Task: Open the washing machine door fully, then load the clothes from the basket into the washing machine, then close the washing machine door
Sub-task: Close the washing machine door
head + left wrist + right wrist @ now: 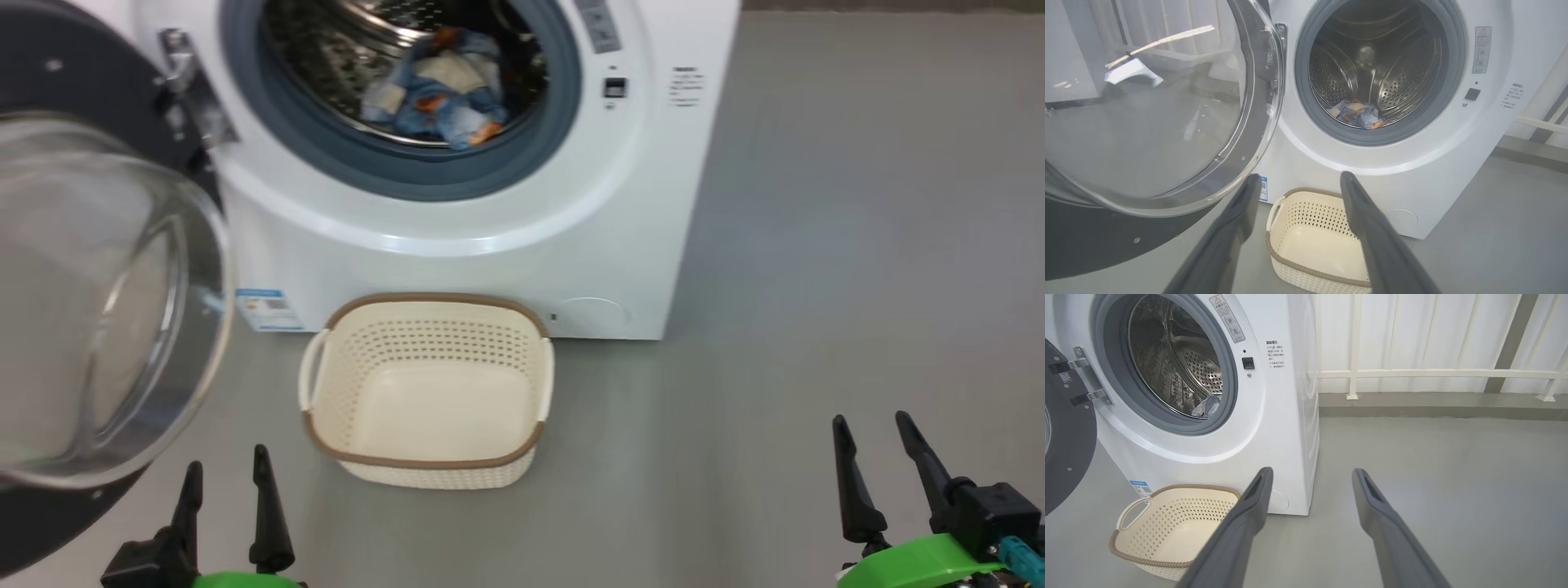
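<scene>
With the clothes (pixel 441 86) in the drum (pixel 318 57) at upper centre, the basket (pixel 424 462) below sits empty. We need only close the washing machine door (pixel 98 310), wide open at left. Our left gripper (pixel 228 457) and right gripper (pixel 872 419) show fingers released, grasping nothing.

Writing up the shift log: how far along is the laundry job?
Done: the door stands open, the clothes lie in the drum, and the basket is empty. In hand: nothing; the left claw and right claw are open and empty. Left: closing the door.
</scene>
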### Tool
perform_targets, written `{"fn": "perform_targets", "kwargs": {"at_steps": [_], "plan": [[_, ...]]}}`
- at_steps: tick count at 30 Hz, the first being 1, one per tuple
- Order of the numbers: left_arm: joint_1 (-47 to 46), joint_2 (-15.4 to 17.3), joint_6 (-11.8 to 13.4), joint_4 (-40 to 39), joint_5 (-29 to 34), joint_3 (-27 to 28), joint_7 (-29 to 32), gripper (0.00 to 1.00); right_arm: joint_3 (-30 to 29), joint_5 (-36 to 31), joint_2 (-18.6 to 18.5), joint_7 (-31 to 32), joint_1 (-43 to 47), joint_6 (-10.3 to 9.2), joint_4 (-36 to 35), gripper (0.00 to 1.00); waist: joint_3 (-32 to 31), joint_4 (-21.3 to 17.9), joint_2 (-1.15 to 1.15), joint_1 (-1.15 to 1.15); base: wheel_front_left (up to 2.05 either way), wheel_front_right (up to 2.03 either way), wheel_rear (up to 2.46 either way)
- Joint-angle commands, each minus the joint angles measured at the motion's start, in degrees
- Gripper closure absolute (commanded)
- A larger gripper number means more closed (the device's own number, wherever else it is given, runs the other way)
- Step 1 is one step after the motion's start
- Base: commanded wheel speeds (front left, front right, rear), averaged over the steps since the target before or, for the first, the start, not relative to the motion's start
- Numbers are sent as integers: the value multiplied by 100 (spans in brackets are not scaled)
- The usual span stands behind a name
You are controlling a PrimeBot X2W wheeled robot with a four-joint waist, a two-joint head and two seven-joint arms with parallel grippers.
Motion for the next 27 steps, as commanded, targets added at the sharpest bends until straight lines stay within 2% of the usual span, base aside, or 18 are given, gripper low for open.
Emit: {"fn": "perform_targets", "kwargs": {"at_steps": [1,8,15,27], "plan": [[-22,74,37,-172,86,216,-37,0,212,-109,-51,-44,-115,9,-140,0,-159,634,0,0,0,0,0],[64,74,12,-201,75,292,-37,0,292,-194,-51,-44,-92,9,-198,0,-269,1502,0,0,0,0,0],[116,74,-17,-181,44,330,-37,0,349,-289,-51,-44,-68,9,-226,0,-334,2173,0,0,0,0,0],[258,74,144,-441,-135,520,-37,0,638,-354,-114,-44,-374,9,-124,0,-111,2339,0,0,0,0,0]]}}
